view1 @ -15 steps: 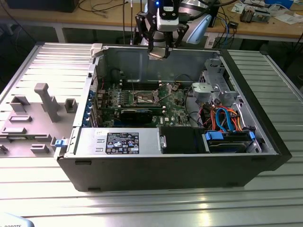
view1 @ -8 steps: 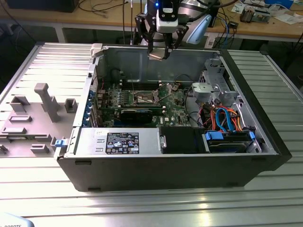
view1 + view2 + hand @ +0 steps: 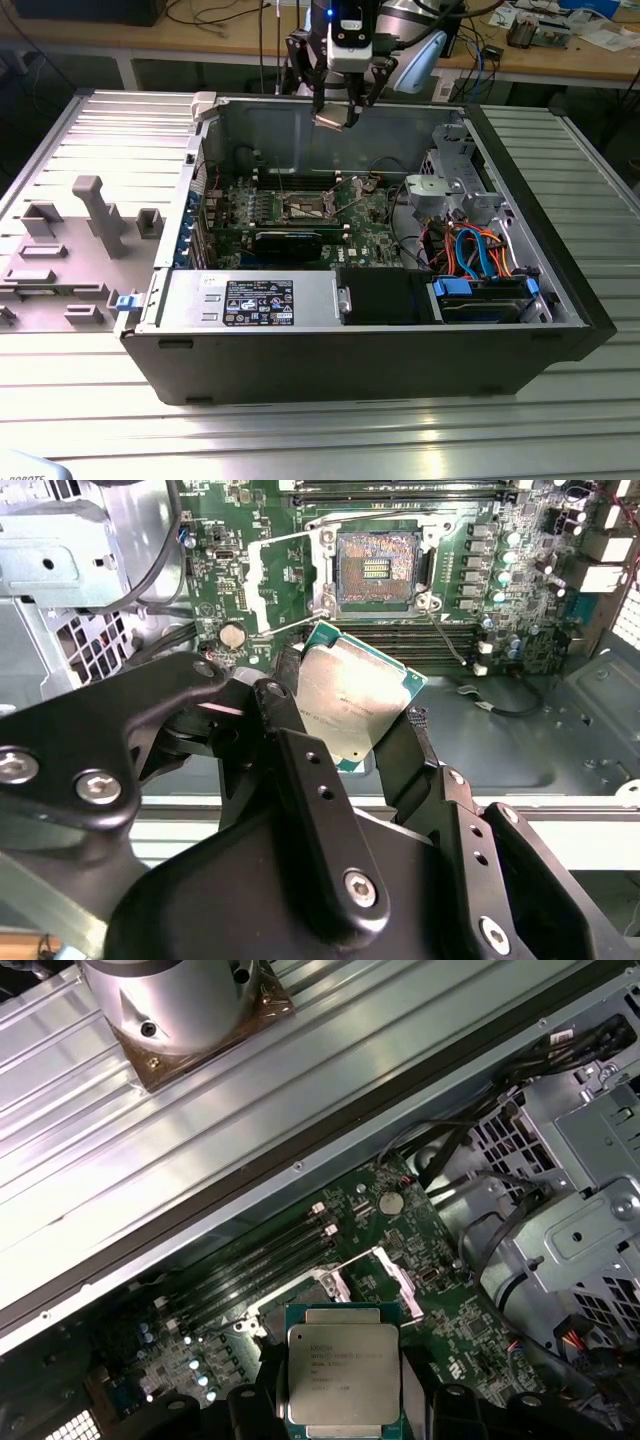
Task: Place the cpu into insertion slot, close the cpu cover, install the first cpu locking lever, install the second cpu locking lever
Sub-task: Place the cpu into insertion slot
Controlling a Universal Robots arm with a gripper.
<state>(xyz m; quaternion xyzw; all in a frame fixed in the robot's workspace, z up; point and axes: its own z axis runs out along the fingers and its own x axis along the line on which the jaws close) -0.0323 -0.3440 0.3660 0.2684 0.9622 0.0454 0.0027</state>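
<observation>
Cpu (image 3: 355, 695) is clamped by its edges in the claw (image 3: 345, 712), grey face showing in both wrist views, and hangs well above the board (image 3: 500, 620), near the back wall of the case (image 3: 350, 365). Below it the slot (image 3: 378, 568) lies bare, its contacts exposed. The cover (image 3: 258, 585) seems swung aside, and the thin wire levers (image 3: 450, 640) are unlatched. To do this well, I judge the chip should be kept level, squared to the slot's edges, lowered straight down without sliding over the contacts, and kept clear of cover and levers. The case, open on the ribbed counter (image 3: 300, 430), also holds a graphics card (image 3: 288, 242), a grey drive cage (image 3: 455, 185) and orange and blue cables (image 3: 480, 250).
</observation>
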